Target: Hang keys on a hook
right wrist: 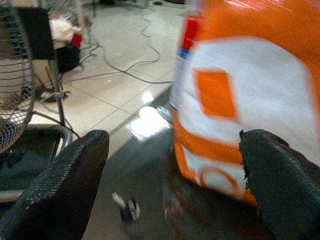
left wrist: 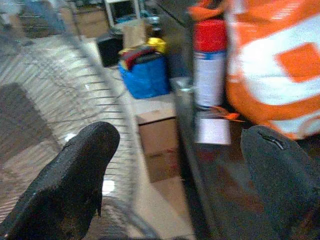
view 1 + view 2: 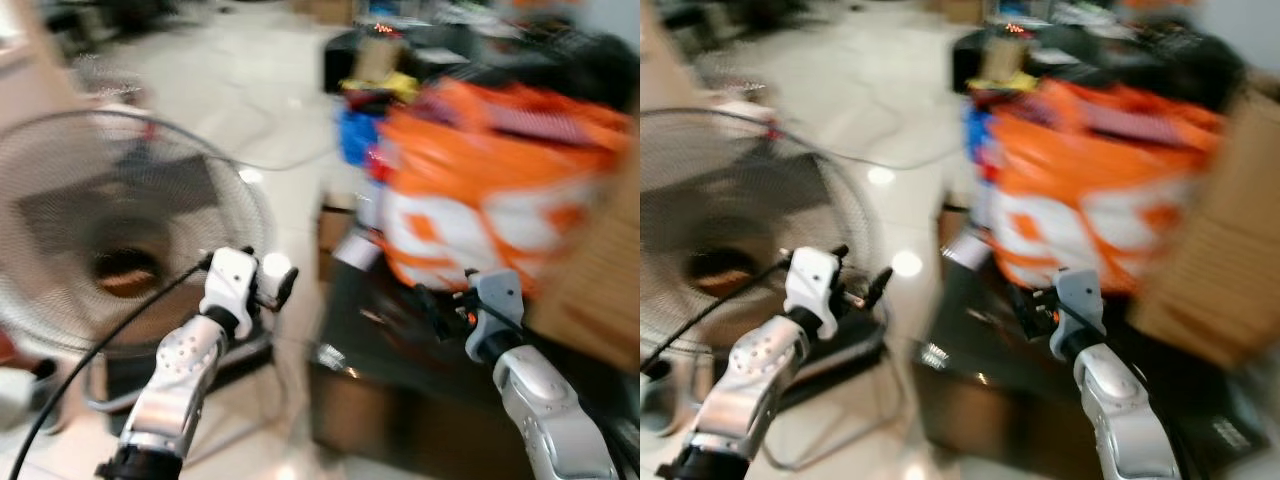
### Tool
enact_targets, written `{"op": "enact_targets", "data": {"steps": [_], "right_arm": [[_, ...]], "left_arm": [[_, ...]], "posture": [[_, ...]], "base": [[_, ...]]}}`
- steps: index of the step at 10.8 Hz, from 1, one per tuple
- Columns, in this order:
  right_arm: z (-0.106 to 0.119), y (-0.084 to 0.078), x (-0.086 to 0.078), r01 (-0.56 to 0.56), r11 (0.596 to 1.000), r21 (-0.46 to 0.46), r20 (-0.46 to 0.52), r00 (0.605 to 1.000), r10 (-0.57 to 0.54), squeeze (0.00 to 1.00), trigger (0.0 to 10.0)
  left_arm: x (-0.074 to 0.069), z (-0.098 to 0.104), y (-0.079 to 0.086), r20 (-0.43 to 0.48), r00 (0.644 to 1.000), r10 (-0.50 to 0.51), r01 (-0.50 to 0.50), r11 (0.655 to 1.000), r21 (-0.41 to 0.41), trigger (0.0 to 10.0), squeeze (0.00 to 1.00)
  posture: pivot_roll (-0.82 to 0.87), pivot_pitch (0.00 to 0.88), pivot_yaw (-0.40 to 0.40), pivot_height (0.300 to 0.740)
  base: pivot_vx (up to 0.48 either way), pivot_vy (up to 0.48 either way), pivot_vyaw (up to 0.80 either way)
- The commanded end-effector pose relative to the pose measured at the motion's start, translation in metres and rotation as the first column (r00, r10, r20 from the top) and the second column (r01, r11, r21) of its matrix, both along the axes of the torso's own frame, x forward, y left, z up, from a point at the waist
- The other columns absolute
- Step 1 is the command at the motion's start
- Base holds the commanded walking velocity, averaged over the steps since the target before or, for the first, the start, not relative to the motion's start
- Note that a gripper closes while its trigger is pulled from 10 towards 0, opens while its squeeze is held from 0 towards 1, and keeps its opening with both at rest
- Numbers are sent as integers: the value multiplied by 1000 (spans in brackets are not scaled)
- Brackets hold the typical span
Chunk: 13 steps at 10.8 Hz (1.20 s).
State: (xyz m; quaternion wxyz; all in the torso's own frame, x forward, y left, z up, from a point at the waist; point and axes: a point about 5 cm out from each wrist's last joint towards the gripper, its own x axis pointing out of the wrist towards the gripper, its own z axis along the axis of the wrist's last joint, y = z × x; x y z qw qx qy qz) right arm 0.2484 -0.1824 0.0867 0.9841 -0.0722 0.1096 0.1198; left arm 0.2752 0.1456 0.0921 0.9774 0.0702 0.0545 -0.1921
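Risk first: head views are smeared w/ motion blur, so the robot is prob. mid-walk or turning, and both arms ride forward into clutter. Left pincer point(image 3: 268, 282), fingers spread wide and empty, is close to the wire fan grille point(image 3: 120, 230); a black finger could snag in the thin mesh. Right pincer point(image 3: 445, 300), also wide open w/ nothing held, hangs over the dark glossy counter point(image 3: 400, 370) just beside the crinkly orange-and-white bag point(image 3: 490, 200); a swing could drag the soft plastic. Tall spray can point(image 2: 210, 65), red cap, smooth metal, stands beside the bag and looks easy to tip. Cables trail on the shiny tile floor point(image 1: 120, 75): trip hazard. Keys and hook: can't make out either, so not yet located.
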Motion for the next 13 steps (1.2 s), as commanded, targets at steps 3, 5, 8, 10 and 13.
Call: {"op": "enact_targets", "data": {"steps": [3,5,8,10,13], "right_arm": [[-4,9,10,-37,998,-55,-26,999,36,851,10000],[-14,16,19,-52,997,-63,-80,996,47,0,10000],[-41,36,31,-106,994,-15,-192,976,101,0,10000],[-52,35,37,-50,998,-23,-216,975,44,0,10000],[-63,48,43,10,998,63,-226,974,5,0,10000]], "left_arm": [[2,-2,8,-12,1000,16,-16,999,33,10000,0],[2,-6,12,-48,999,-21,24,997,68,10000,0],[-1,-11,11,-97,988,-118,129,985,118,10000,0],[-7,-12,13,-123,978,-169,187,971,147,10000,0],[-20,-2,32,-134,981,-143,161,977,138,10000,0]], "posture": [[-71,0,10,740],[-73,0,12,740],[-64,0,0,740],[-55,0,-7,740],[-20,0,-14,740]], "base": [[0,0,0],[0,0,0],[0,0,0],[0,0,0],[0,0,0]]}}
